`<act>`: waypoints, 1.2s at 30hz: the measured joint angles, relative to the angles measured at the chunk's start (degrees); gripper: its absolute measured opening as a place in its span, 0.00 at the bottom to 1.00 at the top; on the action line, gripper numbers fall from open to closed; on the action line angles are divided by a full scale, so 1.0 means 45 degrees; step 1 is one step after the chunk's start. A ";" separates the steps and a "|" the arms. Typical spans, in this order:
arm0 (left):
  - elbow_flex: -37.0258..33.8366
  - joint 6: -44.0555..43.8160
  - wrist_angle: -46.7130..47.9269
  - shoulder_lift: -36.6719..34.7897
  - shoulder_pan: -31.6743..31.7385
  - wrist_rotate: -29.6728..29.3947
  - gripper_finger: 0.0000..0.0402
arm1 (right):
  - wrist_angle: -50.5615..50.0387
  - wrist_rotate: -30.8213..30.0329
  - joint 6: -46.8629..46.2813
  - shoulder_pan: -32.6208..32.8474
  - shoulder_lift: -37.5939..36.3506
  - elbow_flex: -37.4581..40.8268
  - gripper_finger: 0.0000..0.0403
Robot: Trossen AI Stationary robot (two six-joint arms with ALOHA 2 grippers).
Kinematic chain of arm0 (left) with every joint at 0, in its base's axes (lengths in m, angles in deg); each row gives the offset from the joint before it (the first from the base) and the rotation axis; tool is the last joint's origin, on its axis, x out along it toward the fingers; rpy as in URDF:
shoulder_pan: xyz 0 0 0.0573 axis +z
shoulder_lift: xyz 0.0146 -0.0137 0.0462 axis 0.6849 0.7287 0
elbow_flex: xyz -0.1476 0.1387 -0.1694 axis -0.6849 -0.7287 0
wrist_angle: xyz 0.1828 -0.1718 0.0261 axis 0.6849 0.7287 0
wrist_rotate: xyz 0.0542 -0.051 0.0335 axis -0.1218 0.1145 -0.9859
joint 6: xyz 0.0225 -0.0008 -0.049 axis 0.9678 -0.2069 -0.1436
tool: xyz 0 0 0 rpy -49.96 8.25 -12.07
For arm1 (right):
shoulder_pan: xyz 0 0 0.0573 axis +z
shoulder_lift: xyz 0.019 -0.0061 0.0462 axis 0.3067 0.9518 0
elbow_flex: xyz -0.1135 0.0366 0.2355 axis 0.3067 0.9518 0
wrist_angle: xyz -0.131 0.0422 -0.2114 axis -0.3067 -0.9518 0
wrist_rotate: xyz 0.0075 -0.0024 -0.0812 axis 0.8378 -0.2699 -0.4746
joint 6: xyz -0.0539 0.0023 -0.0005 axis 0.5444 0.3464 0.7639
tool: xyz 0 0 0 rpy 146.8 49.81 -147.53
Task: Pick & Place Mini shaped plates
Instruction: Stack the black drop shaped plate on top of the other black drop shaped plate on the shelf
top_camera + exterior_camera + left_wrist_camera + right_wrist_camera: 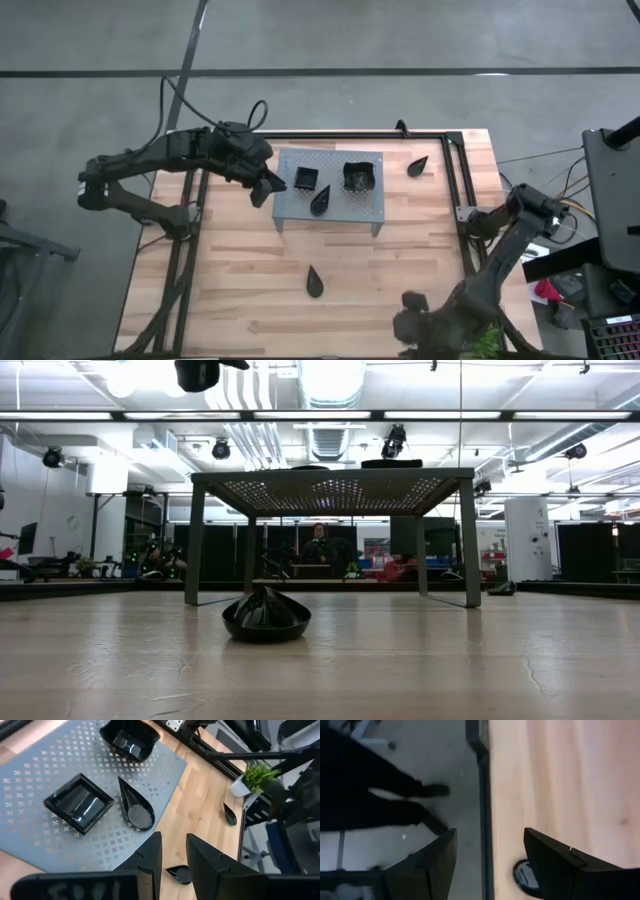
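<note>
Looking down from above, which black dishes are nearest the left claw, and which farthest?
From the left gripper, in the high view:
1. Small square dish, on the rack's near end.
2. Teardrop dish, on the rack's front edge.
3. Larger square dish, farther along the rack.
4. Teardrop dish, beyond the rack on the table.

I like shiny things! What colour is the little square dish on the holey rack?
Glossy black square dish, clearest in the left wrist view.

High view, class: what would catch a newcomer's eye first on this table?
The grey perforated rack near the table's far edge, carrying two square black plates and a teardrop plate. The left gripper hovers at its left end, fingers slightly apart and empty. Two more teardrop plates lie on the bare wood, one in front of the rack and one to its right.
</note>
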 joint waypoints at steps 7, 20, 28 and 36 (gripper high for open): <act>-0.0236 0.0010 -0.0140 0.0013 0.0002 0.0450 0.19 | -0.0018 0.1560 -0.0147 0.0622 0.1740 0.0247 0.56; -0.0236 -0.0134 -0.0319 0.0039 -0.0013 0.0457 0.20 | -0.2027 0.3190 -0.3982 0.0946 0.2723 0.0218 0.56; -0.0236 -0.0091 -0.0387 0.0044 -0.0129 0.0467 0.19 | -0.1815 0.1661 -0.9004 0.0946 0.2476 0.0324 0.55; -0.0236 0.0035 -0.0775 0.0053 -0.0126 0.0658 0.20 | -0.1855 0.1643 -1.1415 0.0971 0.2461 0.0972 0.46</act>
